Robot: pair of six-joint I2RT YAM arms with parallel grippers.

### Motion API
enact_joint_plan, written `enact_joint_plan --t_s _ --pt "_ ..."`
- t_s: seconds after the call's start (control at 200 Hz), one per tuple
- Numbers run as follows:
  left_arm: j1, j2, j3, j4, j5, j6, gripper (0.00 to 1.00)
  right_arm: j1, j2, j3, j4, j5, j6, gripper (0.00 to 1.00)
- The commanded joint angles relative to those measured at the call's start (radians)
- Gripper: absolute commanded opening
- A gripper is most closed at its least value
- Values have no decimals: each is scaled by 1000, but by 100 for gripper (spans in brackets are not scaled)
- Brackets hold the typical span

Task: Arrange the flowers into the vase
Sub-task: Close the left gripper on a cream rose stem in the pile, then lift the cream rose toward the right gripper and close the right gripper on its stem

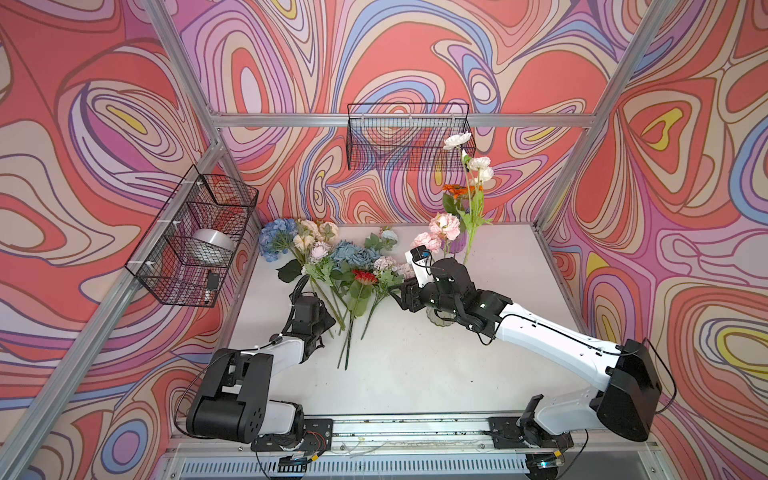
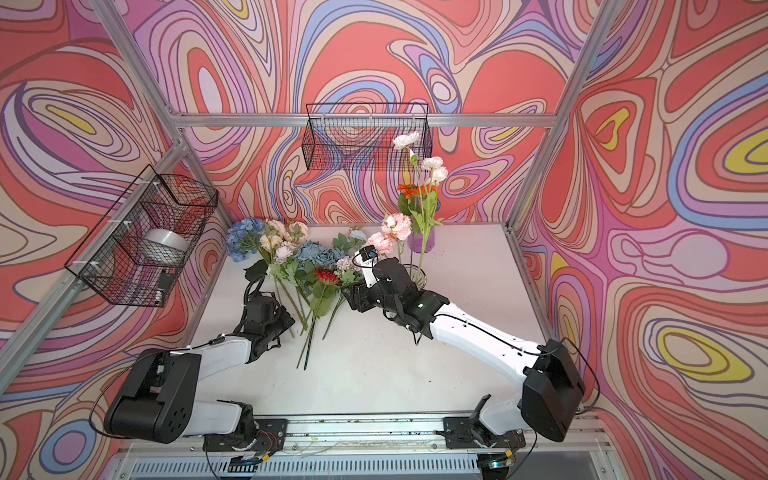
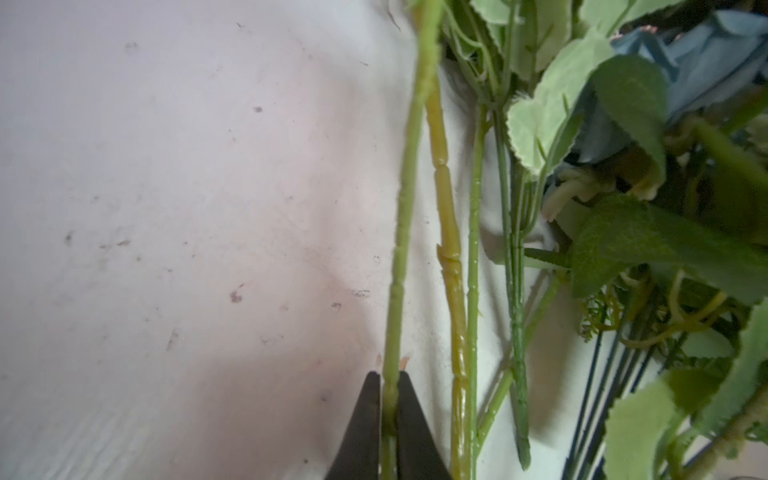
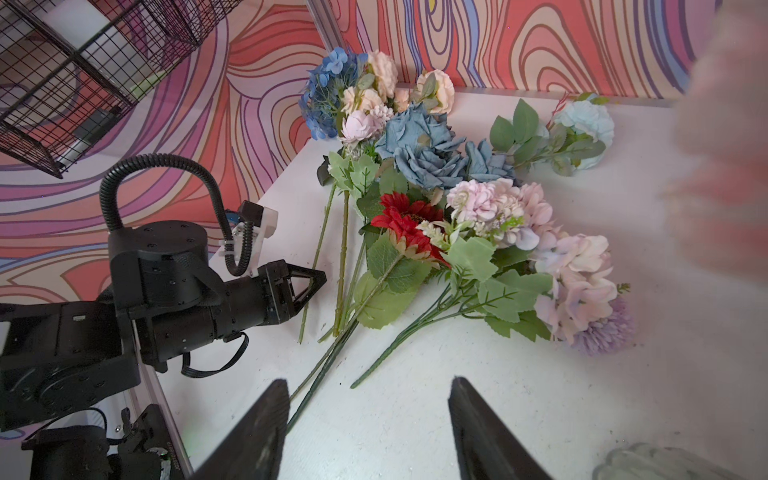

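Observation:
Loose flowers (image 1: 345, 266) lie in a heap on the white table (image 1: 415, 365), blooms toward the back wall, stems toward me. In the right wrist view I make out blue, peach, pink, lilac and red blooms (image 4: 419, 153). My left gripper (image 3: 389, 376) is shut on one pale green stem (image 3: 403, 216) at the heap's left edge (image 1: 330, 322). A clear glass vase (image 2: 417, 274), mostly hidden behind my right arm, holds upright white, orange and pink flowers (image 1: 469, 183). My right gripper (image 4: 368, 384) hovers open over bare table to the right of the stems (image 1: 395, 291).
A purple translucent vessel (image 1: 459, 247) stands behind the glass vase. One black wire basket (image 1: 191, 237) on the left wall holds a silver roll. Another wire basket (image 1: 409, 137) hangs on the back wall. Aluminium frame posts stand at the table's back corners.

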Motion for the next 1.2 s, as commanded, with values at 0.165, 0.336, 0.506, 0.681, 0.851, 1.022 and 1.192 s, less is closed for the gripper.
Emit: enact_joint_plan --t_s 0.165,0.336,0.506,0.681,0.851,1.022,1.192 --pt "6 -38 6 8 -10 1 0 5 -8 30 10 12 -10 64" --pt "4 -107 8 -4 1 8 0 5 -9 29 13 17 -10 64" --pt "-27 -206 22 -35 -14 25 0 6 -8 29 21 18 -10 64" --pt "-103 -309 56 -87 -86 83 0 5 -10 29 23 21 -10 64" --pt "-162 -379 75 -89 -127 132 0 6 -24 25 34 19 -7 64" --pt "-198 -417 81 -46 -117 146 0 6 -30 30 52 0 -7 67" --pt "-236 -438 57 104 -45 178 0 6 -30 58 83 -19 -15 69"
